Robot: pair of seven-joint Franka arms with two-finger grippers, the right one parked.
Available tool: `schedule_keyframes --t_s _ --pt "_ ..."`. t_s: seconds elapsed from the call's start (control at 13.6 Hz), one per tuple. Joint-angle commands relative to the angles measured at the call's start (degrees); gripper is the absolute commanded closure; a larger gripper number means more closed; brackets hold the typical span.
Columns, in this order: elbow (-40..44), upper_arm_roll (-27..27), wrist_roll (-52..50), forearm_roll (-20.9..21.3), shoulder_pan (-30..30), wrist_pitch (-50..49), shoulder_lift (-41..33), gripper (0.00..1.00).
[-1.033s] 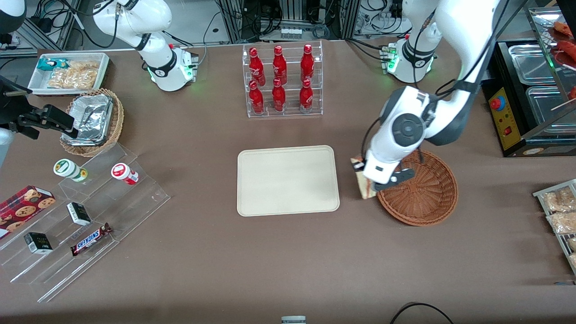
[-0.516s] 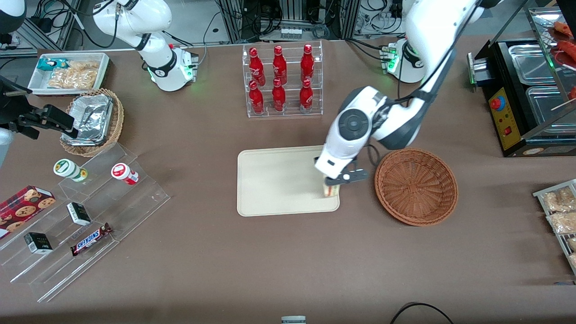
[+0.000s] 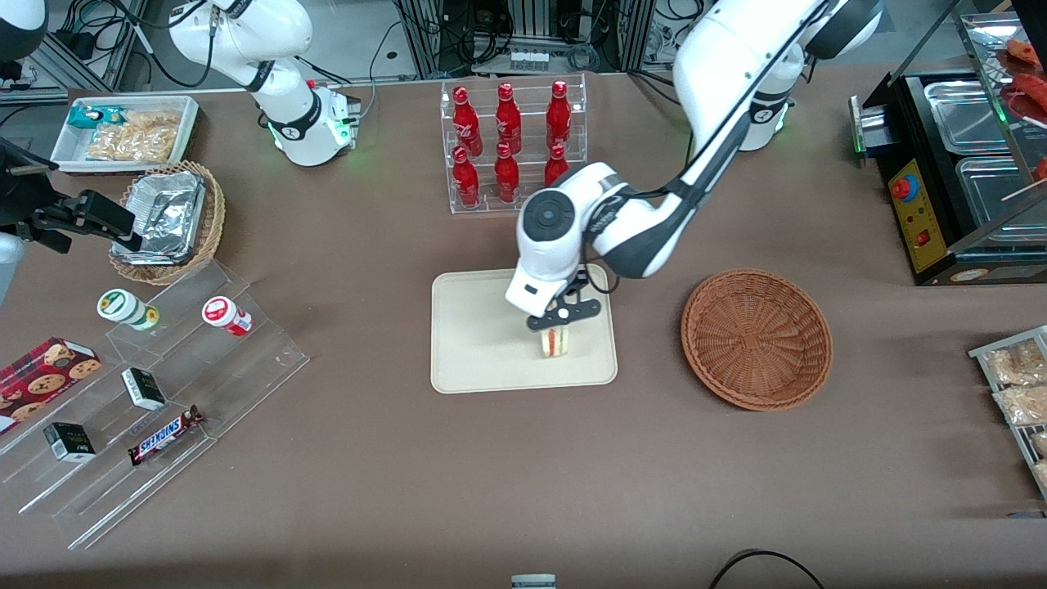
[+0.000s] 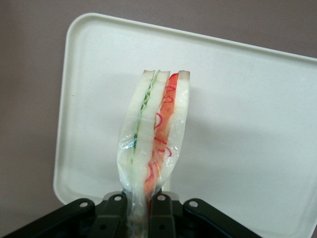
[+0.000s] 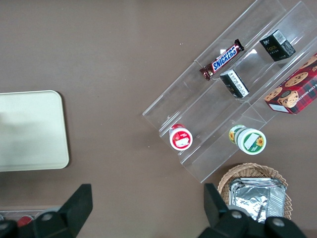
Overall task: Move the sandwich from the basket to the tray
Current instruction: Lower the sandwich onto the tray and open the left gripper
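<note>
Sandwich [image 4: 154, 134] first since it's nearest the cam: you're carrying it hanging over the tray [image 3: 474, 360], pinched by one end in the gripper [image 3: 559, 321], which is clamped on the plastic wrap w/ the fingers [image 4: 115, 213] squeezing the bread faces flat together. Holding it on edge like that is prob why the layers are staying stacked instead of splaying. In the wrist view the long axis is running straight away from the fingers, cut end w/ the white bread, green and red filling pointing outward. From the front it's hanging mostly down, filling edge facing the front cam.

It's sitting over the part of the tray toward the working arm's end, a bit nearer the front cam than the tray's middle, so there's bare tray all round it for a drop. Can't tell if the tip is touching the tray yet, looks close tho.

Basket [image 3: 757, 339] is sitting near the tray toward the working arm's end, nothing in it. Farther back, the rack of red bottles [image 3: 512, 147] is well apart from the gripper.
</note>
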Motion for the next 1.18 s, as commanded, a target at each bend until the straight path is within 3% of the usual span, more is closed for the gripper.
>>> schedule_keyframes --t_s 0.0,0.74,0.81,0.89,1.11 --pt "6.74 0.4 -2.34 1.79 -2.38 -1.73 4.68 0.97" --pt "9.49 0.48 -0.06 1.62 -4.32 -1.55 8.91 0.93" --pt "9.49 0.48 0.03 1.62 -4.24 -1.55 8.91 0.69" --pt "9.4 0.48 0.38 1.62 -4.24 -1.55 8.83 0.01" --pt "9.58 0.48 -0.23 1.62 -4.15 -1.99 7.6 0.0"
